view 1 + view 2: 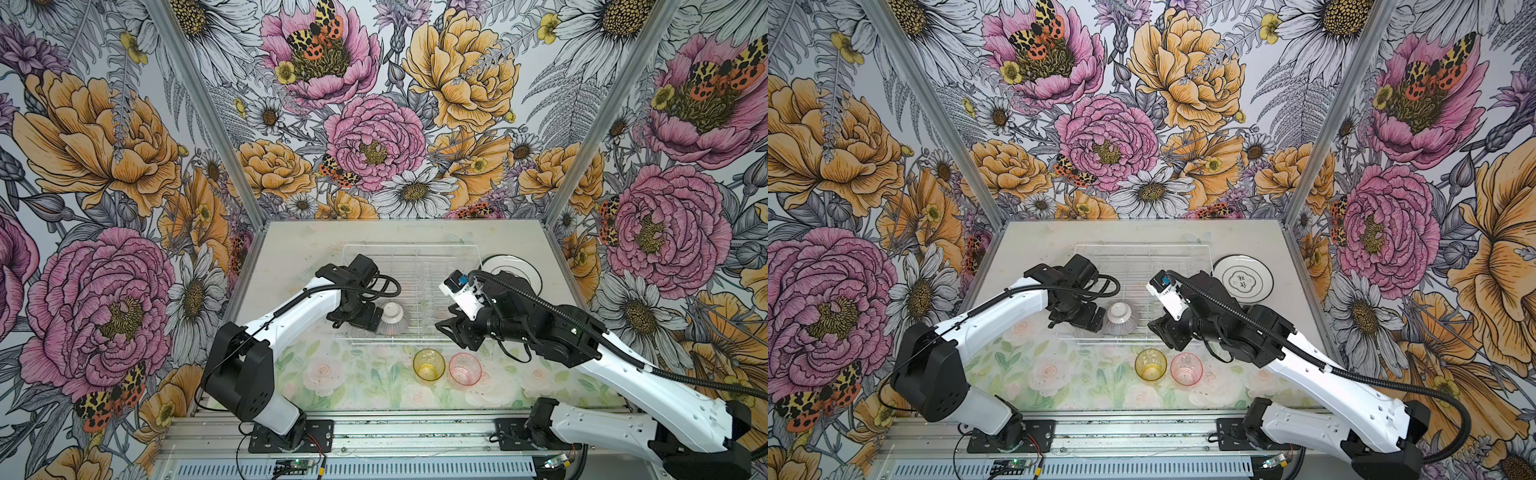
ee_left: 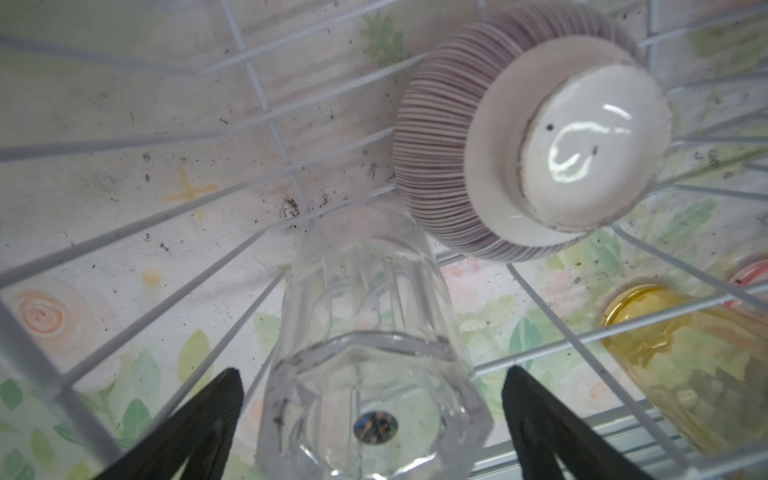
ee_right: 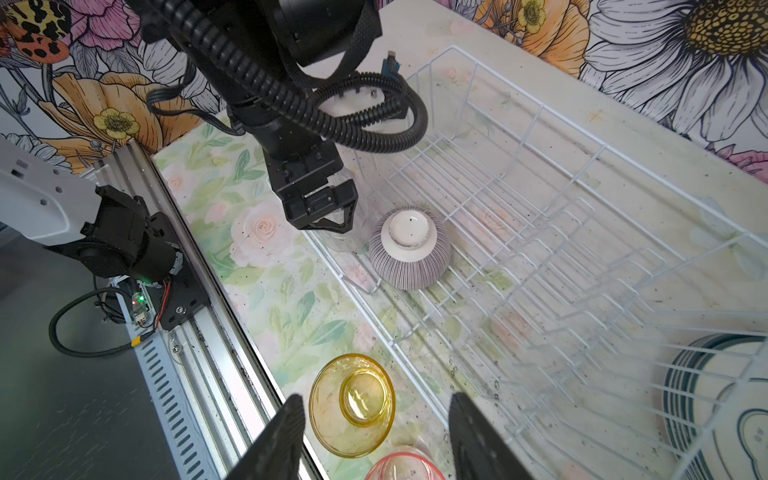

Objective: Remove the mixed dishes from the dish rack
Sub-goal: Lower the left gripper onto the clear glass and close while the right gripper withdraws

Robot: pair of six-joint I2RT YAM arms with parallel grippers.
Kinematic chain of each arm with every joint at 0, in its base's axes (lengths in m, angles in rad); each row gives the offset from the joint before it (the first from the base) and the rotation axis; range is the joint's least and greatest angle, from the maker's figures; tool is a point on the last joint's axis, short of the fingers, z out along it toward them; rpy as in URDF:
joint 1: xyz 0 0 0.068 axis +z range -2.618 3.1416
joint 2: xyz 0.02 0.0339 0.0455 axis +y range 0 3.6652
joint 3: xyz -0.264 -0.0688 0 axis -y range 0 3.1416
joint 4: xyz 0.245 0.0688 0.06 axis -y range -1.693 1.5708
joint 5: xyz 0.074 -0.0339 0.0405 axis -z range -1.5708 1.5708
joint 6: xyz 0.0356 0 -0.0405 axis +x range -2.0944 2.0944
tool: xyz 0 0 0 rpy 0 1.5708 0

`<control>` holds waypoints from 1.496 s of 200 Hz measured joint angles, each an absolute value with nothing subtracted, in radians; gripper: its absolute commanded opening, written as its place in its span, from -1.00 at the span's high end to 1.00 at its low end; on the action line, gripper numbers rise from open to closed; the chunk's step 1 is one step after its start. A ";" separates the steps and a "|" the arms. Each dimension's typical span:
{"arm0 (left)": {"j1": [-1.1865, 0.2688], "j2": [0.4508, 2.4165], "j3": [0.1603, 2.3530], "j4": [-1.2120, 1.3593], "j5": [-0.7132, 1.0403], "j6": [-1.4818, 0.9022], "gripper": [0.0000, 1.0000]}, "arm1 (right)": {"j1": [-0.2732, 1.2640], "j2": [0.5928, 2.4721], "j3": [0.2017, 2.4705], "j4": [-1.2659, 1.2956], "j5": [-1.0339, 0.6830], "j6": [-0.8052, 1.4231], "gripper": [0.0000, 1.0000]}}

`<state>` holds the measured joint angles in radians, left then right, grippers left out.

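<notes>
The dish rack (image 1: 415,266) is a white wire basket at the table's middle. In its near left corner a ribbed grey-purple bowl (image 1: 392,319) lies upside down beside a clear tumbler (image 2: 365,353), also upside down. My left gripper (image 2: 372,374) is open, one finger on each side of that tumbler with a gap on both. An amber tumbler (image 1: 429,364) and a pink tumbler (image 1: 465,369) stand on the mat in front of the rack. Above them my right gripper (image 3: 377,398) hangs open, holding nothing. A stack of plates (image 1: 1243,277) lies right of the rack.
The rack's upright prongs (image 3: 540,266) fill its middle and right part. A metal rail (image 1: 374,432) with both arm bases runs along the table's front edge. Flowered walls close the table on three sides.
</notes>
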<state>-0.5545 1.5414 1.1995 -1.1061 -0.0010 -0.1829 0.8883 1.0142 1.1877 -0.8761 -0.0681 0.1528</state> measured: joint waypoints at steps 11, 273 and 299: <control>-0.554 1.552 1.200 -1.103 -0.001 -0.181 -0.97 | 0.884 1.012 1.183 -0.876 -0.068 0.157 -0.16; -0.500 1.512 1.220 -1.101 0.070 -0.117 -0.07 | 0.842 1.015 1.135 -0.812 -0.130 0.176 -0.16; -0.459 1.460 1.242 -1.101 0.118 -0.103 -0.07 | 0.825 1.031 1.134 -0.785 -0.173 0.187 -0.16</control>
